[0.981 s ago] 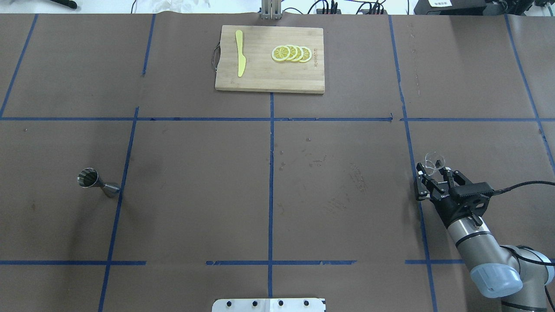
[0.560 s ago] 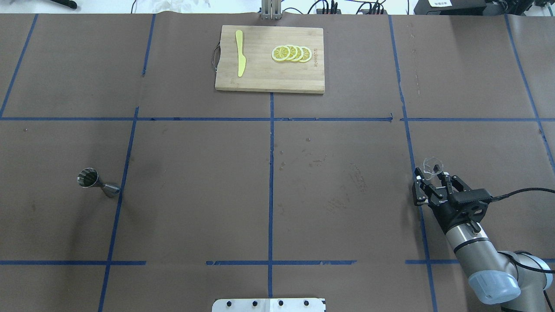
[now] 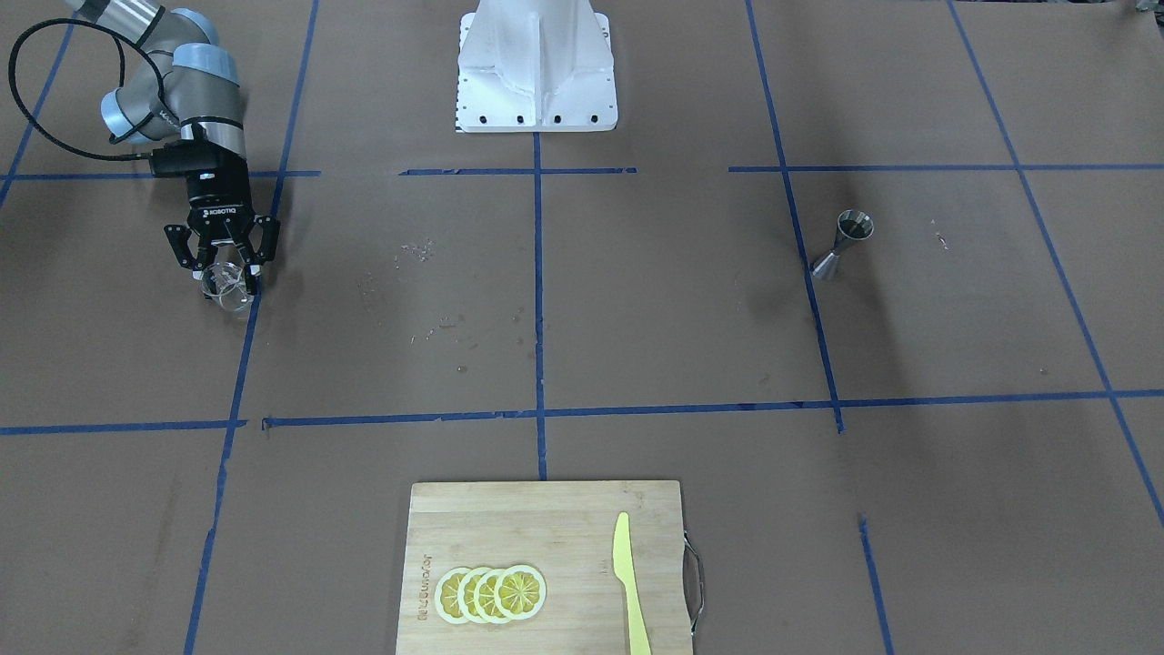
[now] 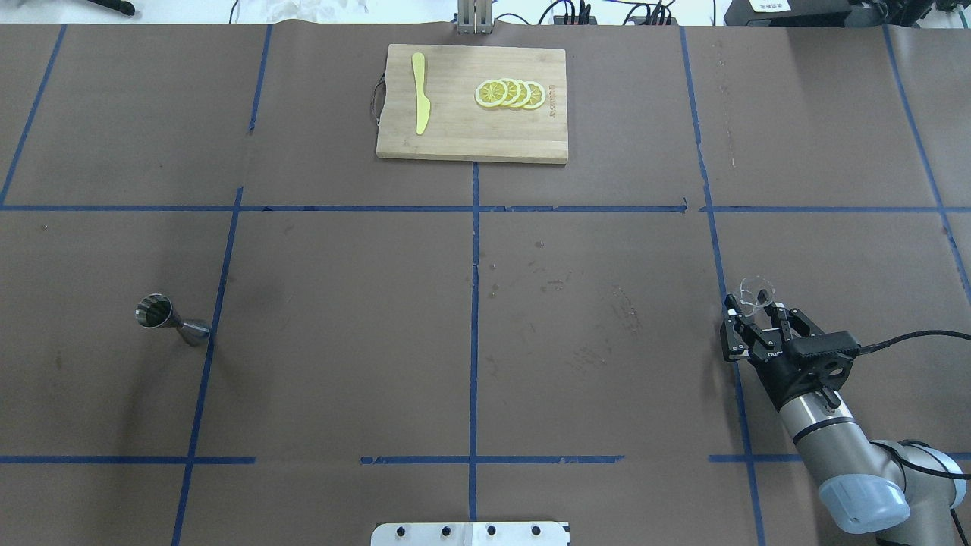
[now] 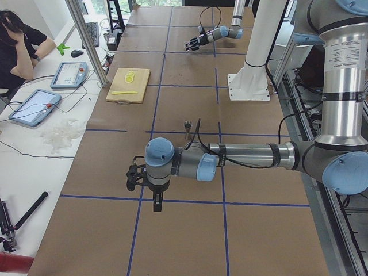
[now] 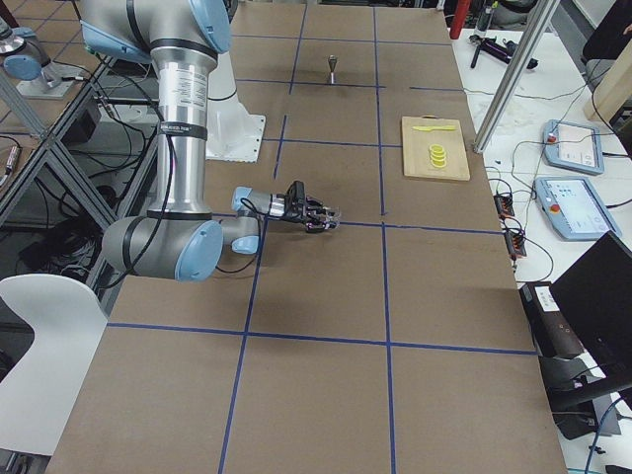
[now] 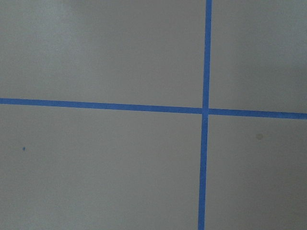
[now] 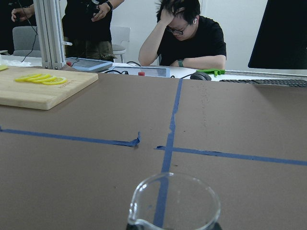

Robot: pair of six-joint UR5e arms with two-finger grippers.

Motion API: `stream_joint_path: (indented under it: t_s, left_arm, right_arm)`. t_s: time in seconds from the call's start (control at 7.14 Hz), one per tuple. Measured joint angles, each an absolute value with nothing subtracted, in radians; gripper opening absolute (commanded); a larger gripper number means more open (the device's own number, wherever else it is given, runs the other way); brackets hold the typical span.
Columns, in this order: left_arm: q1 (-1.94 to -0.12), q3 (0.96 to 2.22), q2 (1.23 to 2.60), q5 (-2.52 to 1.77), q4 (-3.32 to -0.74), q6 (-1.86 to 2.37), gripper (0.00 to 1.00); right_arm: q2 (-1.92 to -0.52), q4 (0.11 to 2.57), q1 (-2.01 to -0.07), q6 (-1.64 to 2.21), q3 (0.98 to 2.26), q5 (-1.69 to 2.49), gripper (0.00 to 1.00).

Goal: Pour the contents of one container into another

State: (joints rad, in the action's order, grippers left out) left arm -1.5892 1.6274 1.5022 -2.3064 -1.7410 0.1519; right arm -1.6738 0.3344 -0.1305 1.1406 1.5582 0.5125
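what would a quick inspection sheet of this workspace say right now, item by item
surface: brown paper-covered table with a blue tape grid, faint scuffs near the middle
job's things: clear glass cup in the right claw's grip; metal jigger stands upright far off on the robot's left side, untouched
clutter: cutting board at the far edge, carrying overlapping lemon slices and a yellow knife
grippers: right claw shut on the cup; left claw hangs over bare table, open or shut cannot be told
cables: black cable runs from the right wrist
surroundings: seated person and teach pendants at the side desk
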Motion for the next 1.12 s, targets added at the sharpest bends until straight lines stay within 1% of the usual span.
stream_joint_path:
  t_s: [0.14, 0.28, 1.12]
  left_arm:
    - [-1.589, 1.627, 1.503, -2.306, -1.741, 0.152, 1.00]
    - [-1.589, 1.628, 1.503, -2.306, -1.742, 0.152, 1.00]
    - [-1.589, 1.629, 1.503, -2.306, -1.743, 0.152, 1.00]
  right_arm:
    - [-1.674, 0.334, -0.130, 1.151, 1.556, 0.515, 0.64]
    - [-1.674, 0.334, -0.130, 1.155, 1.552, 0.516, 1.00]
    - [-1.667, 0.333, -0.132, 1.154, 1.549, 0.513, 1.00]
